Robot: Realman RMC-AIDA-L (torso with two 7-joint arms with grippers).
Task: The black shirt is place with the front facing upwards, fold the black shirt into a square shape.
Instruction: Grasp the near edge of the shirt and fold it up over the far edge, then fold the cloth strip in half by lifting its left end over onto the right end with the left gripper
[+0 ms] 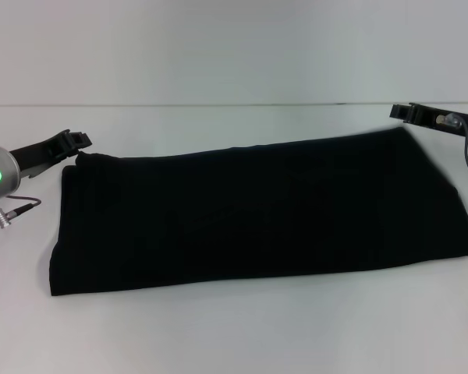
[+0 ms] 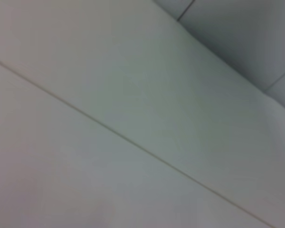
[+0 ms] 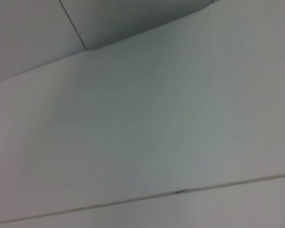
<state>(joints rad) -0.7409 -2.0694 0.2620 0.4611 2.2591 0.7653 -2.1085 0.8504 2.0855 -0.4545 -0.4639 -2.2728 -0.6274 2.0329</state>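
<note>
**White tabletop, black shirt folded to a long band**

White tabletop (image 1: 234, 335) meets a pale wall behind. On it lies the black shirt (image 1: 257, 210), folded lengthwise. Left end effector (image 1: 72, 141) hovers just beside the shirt's far left corner, right end effector (image 1: 412, 113) near its far right corner; both are empty, but whether either is clenched, I cannot tell.

Silver wrists, seemingly black hands (image 1: 70, 141).

Both arms run off the head view's side edges, the left hand (image 1: 76, 141) and right hand (image 1: 402, 111) empty but too small to tell how far they are closed, while the folded black shirt (image 1: 257, 210) hides its lettering and both wrist views show only blurred pale surfaces.
</note>
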